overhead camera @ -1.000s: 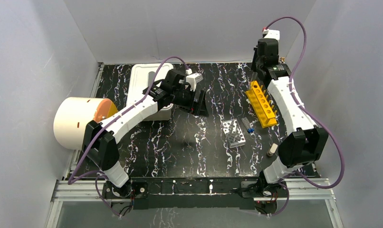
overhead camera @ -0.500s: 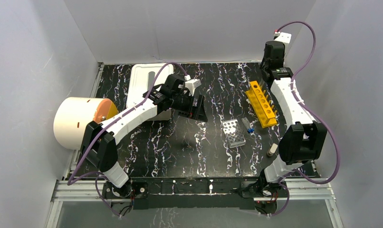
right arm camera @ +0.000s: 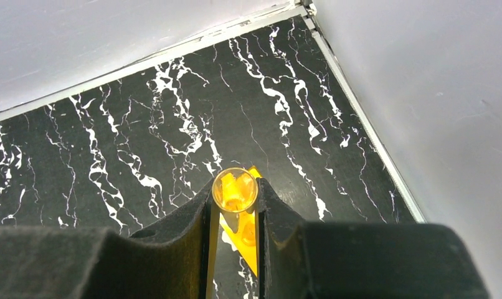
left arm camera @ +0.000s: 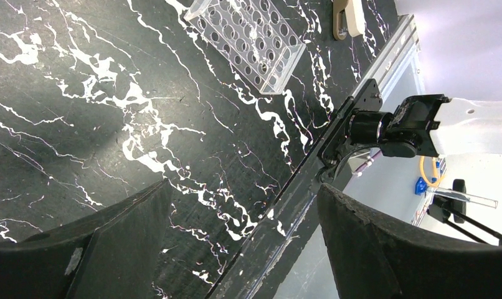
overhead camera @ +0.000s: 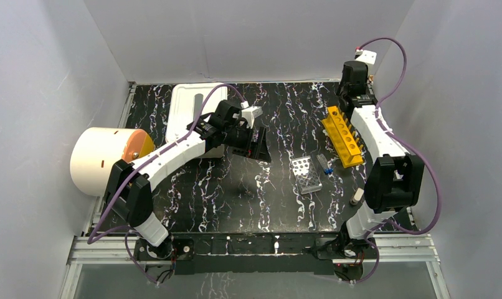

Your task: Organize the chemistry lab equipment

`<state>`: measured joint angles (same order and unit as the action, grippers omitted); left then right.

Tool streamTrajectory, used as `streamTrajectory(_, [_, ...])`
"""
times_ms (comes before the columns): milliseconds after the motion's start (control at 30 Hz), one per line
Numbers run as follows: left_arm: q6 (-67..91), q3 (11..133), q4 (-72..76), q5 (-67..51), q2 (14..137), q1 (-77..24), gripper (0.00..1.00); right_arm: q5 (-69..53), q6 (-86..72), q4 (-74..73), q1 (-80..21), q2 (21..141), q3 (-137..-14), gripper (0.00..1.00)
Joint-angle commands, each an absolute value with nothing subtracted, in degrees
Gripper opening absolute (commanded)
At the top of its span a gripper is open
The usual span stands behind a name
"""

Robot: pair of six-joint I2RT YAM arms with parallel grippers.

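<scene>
Glass tube (right arm camera: pixel 235 192), probably light, slick and breakable, is pinched near its rim by the right hand (right arm camera: pixel 234 198) over the yellow rack (overhead camera: pixel 342 135); the left hand (left arm camera: pixel 243 187) gapes wide, empty.

black white-veined marble table (overhead camera: pixel 236 193); yellow tube rack (overhead camera: pixel 343 137); clear perforated rack (overhead camera: pixel 306 175); cream cylinder (overhead camera: pixel 99 161), orange face.

Yellow rack (right arm camera: pixel 250 240) mostly hidden behind right fingers (right arm camera: pixel 174 243) and tube (right arm camera: pixel 235 190), tube's lower length lost between them, clear rack (left arm camera: pixel 251 37) and cream piece (left arm camera: pixel 348 15) cut by the left wrist view's top edge, tray (overhead camera: pixel 189 109) partly under left arm (overhead camera: pixel 174 149), vial (overhead camera: pixel 325 163) too small to make out.
</scene>
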<state>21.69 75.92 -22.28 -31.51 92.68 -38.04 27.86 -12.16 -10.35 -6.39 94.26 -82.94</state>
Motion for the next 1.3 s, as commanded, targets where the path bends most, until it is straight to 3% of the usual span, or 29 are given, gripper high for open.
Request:
streamTrajectory(0, [21.89,75.42,-22.17,-33.16,89.38,-37.86,0.84,27.56,-12.48,-2.99,-6.09,94.83,-81.99,0.17])
streamTrajectory(1267, [23.42,71.08,-21.88,-31.16,87.72,-37.88,0.84,21.77,-6.90,22.06,-5.82,98.73,-68.53,0.17])
